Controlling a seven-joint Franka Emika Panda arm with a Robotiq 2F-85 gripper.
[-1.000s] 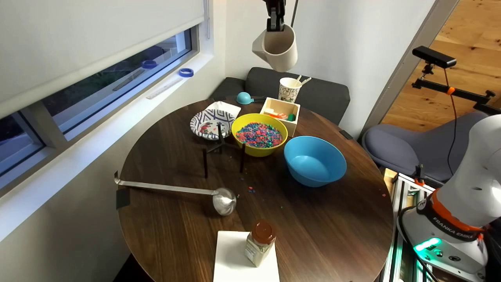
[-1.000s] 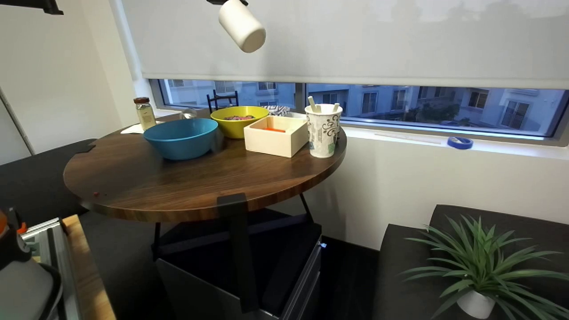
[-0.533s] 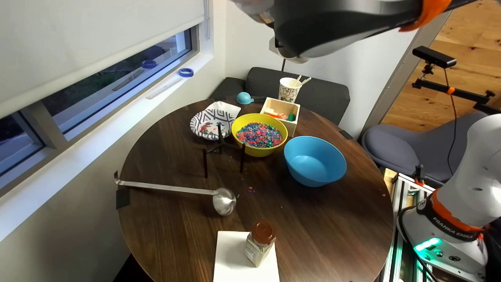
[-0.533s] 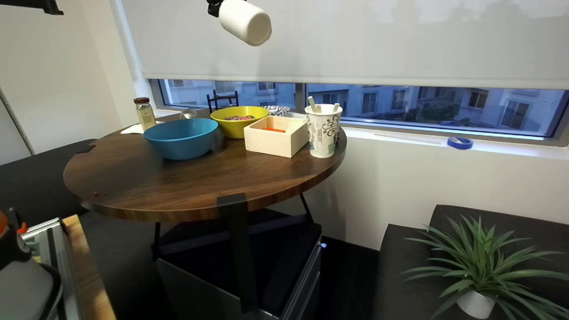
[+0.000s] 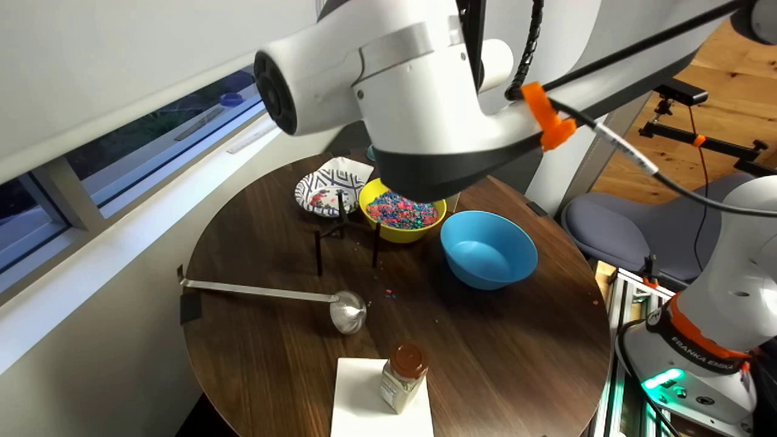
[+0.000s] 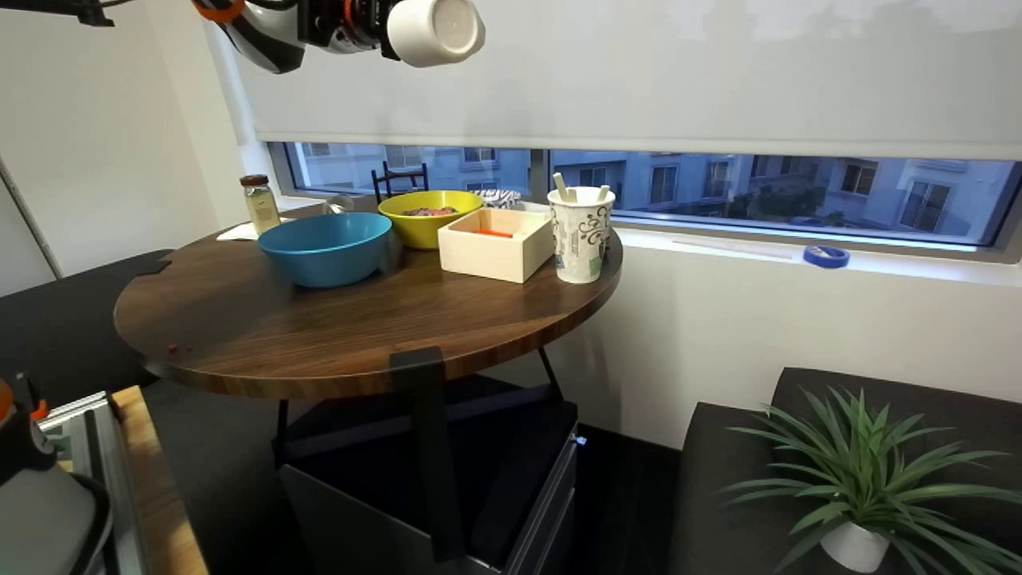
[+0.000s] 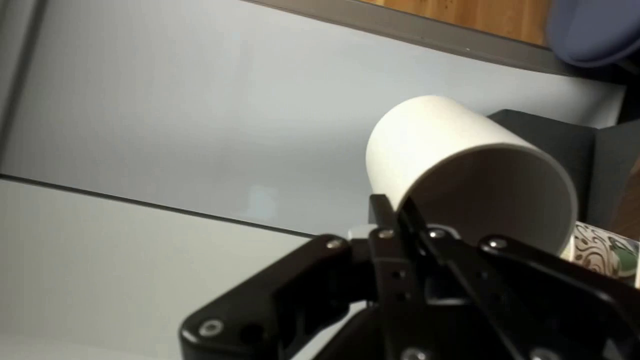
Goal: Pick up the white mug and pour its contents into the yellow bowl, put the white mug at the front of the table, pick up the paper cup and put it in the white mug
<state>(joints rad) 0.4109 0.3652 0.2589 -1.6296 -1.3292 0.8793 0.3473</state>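
Our claw (image 7: 395, 207), nearly closed, pinches the white mug (image 6: 435, 32) by its wall, at twelve o'clock from the yellow bowl (image 6: 415, 231) in an exterior view; we judge pouring in hand, likely needing more tilt.

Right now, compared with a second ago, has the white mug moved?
Yes: in an exterior view, the white mug has tipped nearer level, its base now higher above the lower edge of the window blind.
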